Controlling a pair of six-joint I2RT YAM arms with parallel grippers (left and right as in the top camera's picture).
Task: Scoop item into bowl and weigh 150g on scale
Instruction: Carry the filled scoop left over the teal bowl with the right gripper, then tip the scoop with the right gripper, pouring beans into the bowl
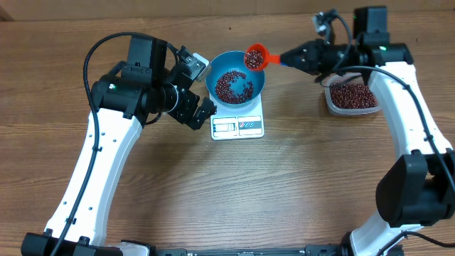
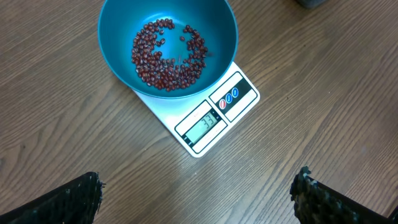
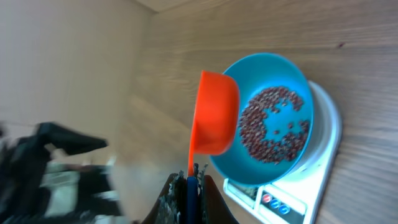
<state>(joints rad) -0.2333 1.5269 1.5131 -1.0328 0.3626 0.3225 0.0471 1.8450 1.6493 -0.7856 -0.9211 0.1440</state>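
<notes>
The blue bowl [image 1: 213, 82] stands on the white scale [image 1: 238, 126], with a thin layer of dark red beans [image 1: 233, 85] in its bottom. My right gripper [image 1: 286, 58] is shut on the blue handle of an orange scoop [image 1: 254, 56], which is held over the bowl's far right rim. From the right wrist I see the scoop [image 3: 214, 112] over the bowl's edge, with the gripper [image 3: 191, 180] clamped on the handle. My left gripper [image 1: 201, 110] is open and empty, just left of the scale. The scale [image 2: 217, 115] display reads 33.
A clear plastic tub [image 1: 351, 97] heaped with more beans sits at the right, under my right arm. The left arm's dark wrist body [image 1: 153, 89] hangs close to the bowl's left side. Bare wooden table [image 1: 284, 185] stretches in front of the scale.
</notes>
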